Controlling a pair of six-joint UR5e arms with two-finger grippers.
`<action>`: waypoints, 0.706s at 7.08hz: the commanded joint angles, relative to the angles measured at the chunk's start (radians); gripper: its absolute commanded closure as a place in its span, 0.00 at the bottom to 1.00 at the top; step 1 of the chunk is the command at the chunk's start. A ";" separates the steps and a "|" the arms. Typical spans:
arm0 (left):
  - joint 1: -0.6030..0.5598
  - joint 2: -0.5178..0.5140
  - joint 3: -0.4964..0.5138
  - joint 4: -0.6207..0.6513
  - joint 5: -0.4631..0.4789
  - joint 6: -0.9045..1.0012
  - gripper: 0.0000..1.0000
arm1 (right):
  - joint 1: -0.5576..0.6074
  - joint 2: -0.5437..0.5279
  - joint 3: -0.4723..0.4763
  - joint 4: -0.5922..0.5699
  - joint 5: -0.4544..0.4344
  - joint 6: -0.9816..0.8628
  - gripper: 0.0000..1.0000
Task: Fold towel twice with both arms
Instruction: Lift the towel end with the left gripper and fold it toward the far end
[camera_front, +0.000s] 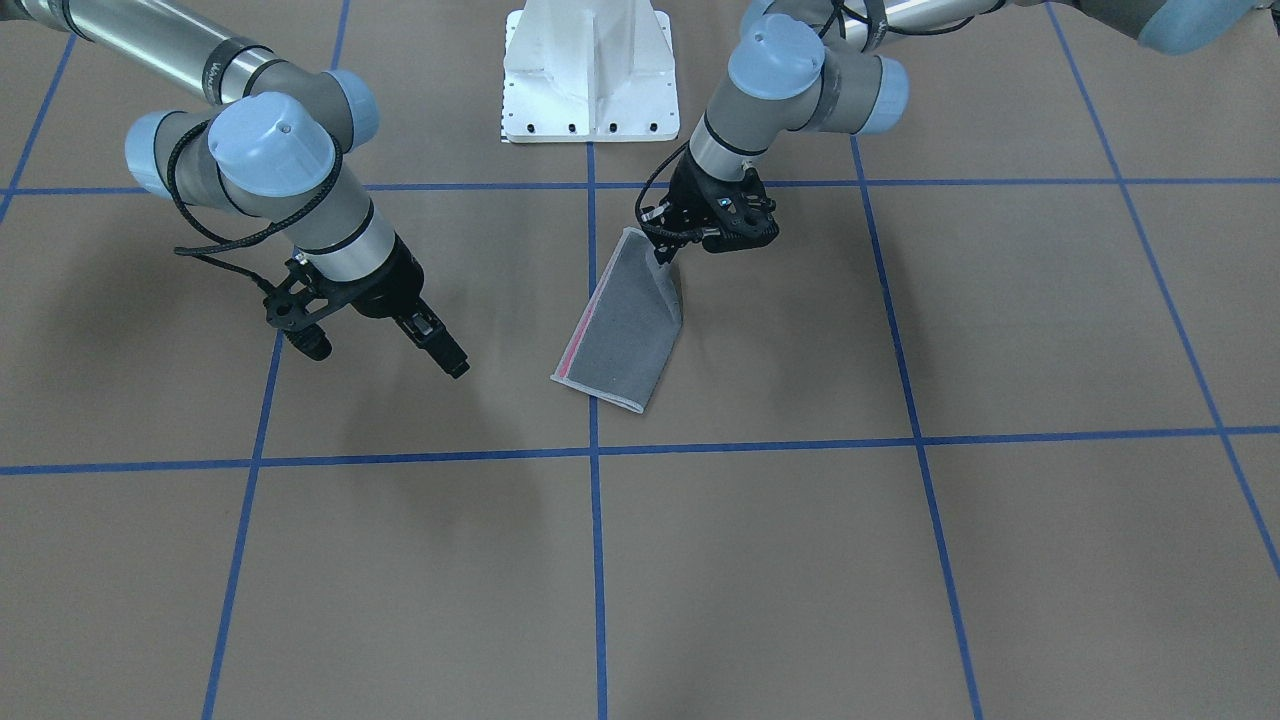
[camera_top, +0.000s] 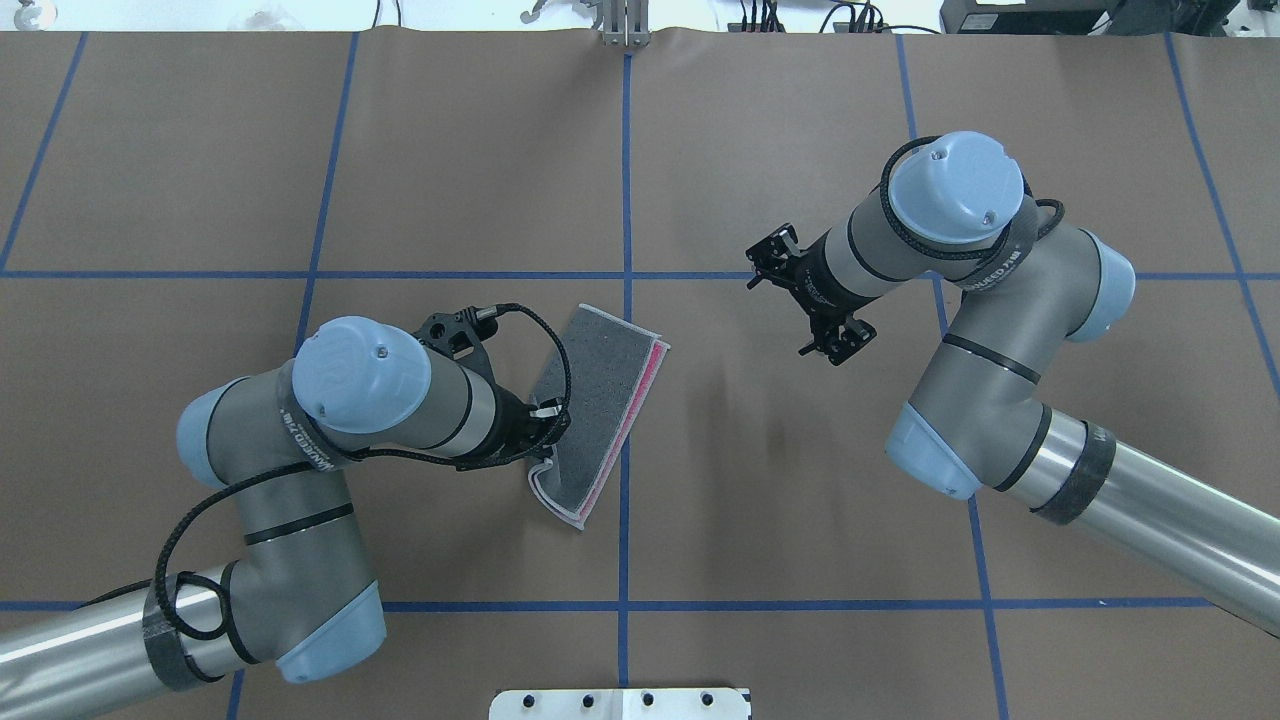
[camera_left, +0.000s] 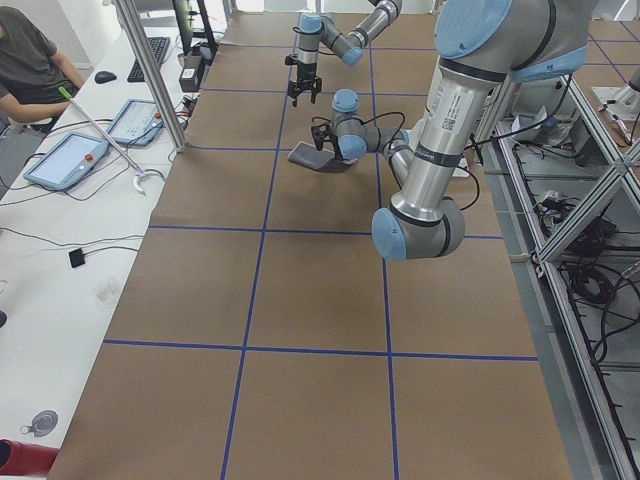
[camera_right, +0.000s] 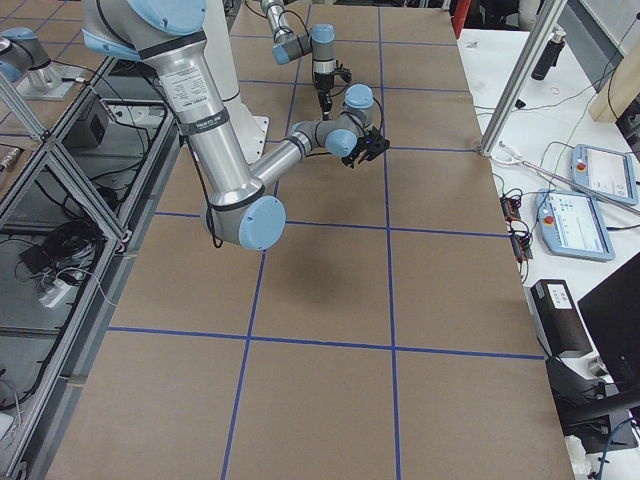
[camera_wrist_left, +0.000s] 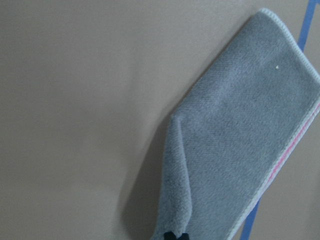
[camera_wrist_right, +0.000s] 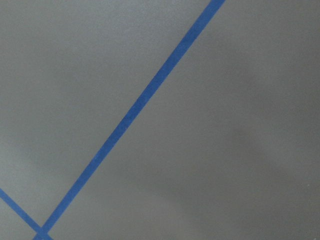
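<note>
In the middle of the tabletop (camera_front: 800, 560), your left pincer (camera_front: 663, 258) pinches one towel (camera_front: 620, 335) corner tight, holding it up.

left gripper (camera_front: 666, 257) clamped low, right gripper (camera_front: 456, 365) hovers tilted.

- Between my right gripper (camera_front: 457, 366) and the folded grey terry towel (camera_front: 625, 335) lies bare brown table (camera_front: 900, 560), open for passing.
- My left gripper (camera_front: 668, 255) pinches the towel's raised corner and blocks that side.
- The white bolted pedestal (camera_front: 590, 75) stands by my base, well apart.
</note>
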 joint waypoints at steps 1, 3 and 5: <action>-0.043 -0.090 0.087 0.002 0.000 -0.020 1.00 | 0.004 -0.003 0.000 0.000 0.000 -0.001 0.00; -0.088 -0.208 0.179 0.092 0.000 -0.040 1.00 | 0.004 -0.004 -0.001 0.000 0.001 -0.003 0.00; -0.114 -0.270 0.239 0.119 -0.002 -0.145 1.00 | 0.004 -0.006 -0.008 0.002 0.001 -0.007 0.00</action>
